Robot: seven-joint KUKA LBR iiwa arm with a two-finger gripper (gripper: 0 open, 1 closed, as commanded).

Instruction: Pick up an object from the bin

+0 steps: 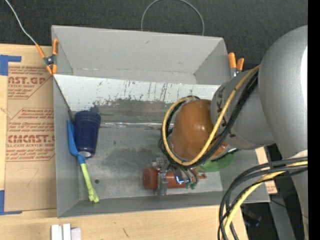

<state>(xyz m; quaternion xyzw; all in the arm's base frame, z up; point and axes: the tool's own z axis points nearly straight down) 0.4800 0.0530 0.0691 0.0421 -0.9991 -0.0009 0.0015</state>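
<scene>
Camera view, tool (162,180) over red cylinder (149,178)

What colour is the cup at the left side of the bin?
Dark blue. The cup shows best in the camera view.

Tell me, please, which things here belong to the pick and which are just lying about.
In the job: pincer, down at the red thing by the bin's near edge.
Lying about: blue cup, blue-and-yellow tool, green thing.
</scene>
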